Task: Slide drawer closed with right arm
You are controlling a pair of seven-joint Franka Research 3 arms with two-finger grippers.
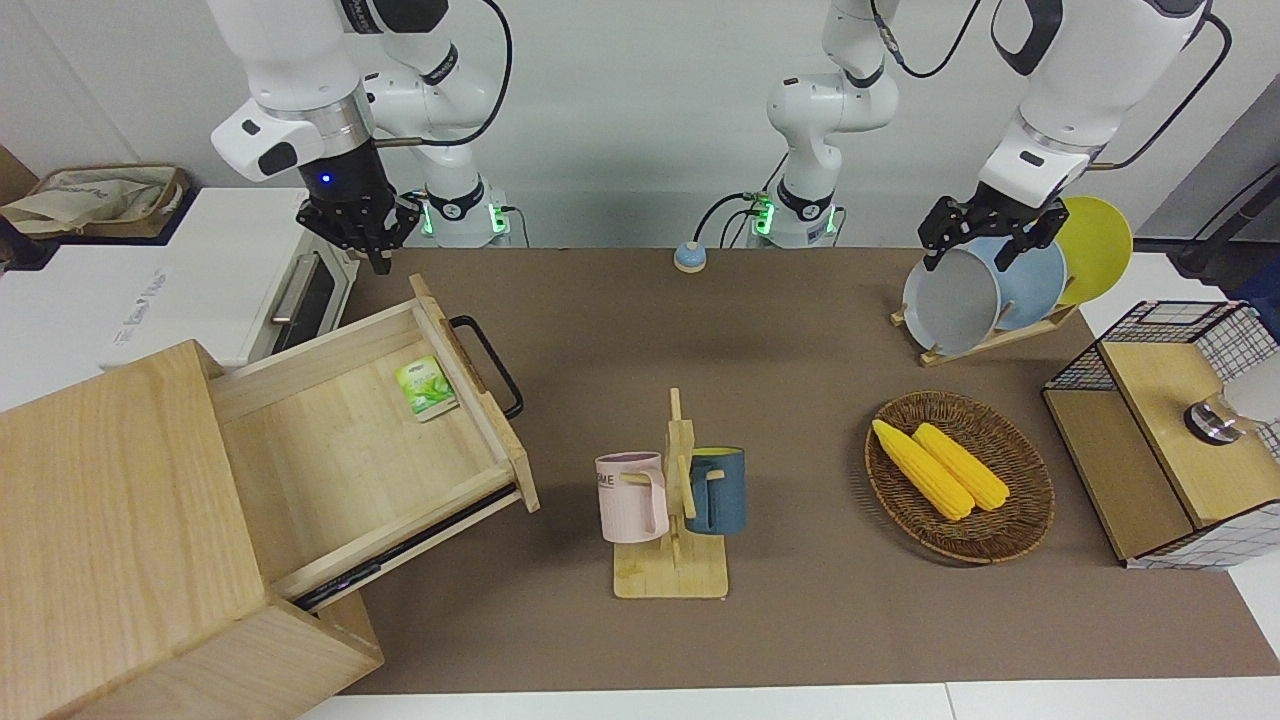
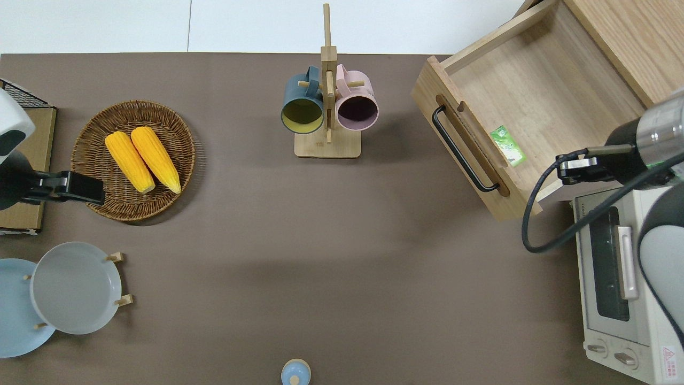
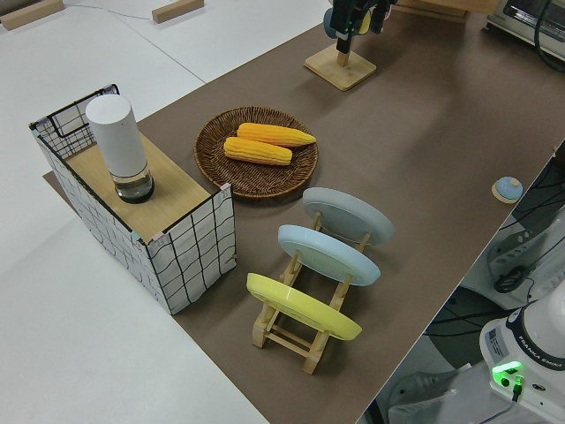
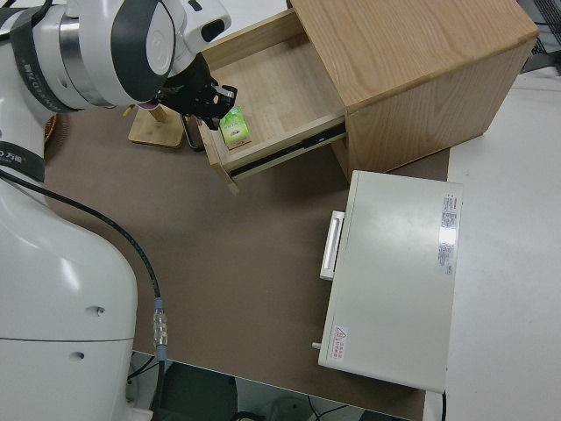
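The cabinet [image 1: 120,520] stands at the right arm's end of the table, and its drawer [image 1: 350,450] is pulled far out, a green packet [image 1: 427,386] lying inside. The right gripper [image 1: 362,235] hangs over the drawer's corner nearest the oven [image 2: 620,278], touching nothing; I cannot tell if its fingers are parted. To close the drawer, I think it must reach the handle [image 1: 490,365] side. The left arm is parked.

We see our white right arm [image 1: 290,90] with black joints, silver wrist ring, blue light, looping black cable
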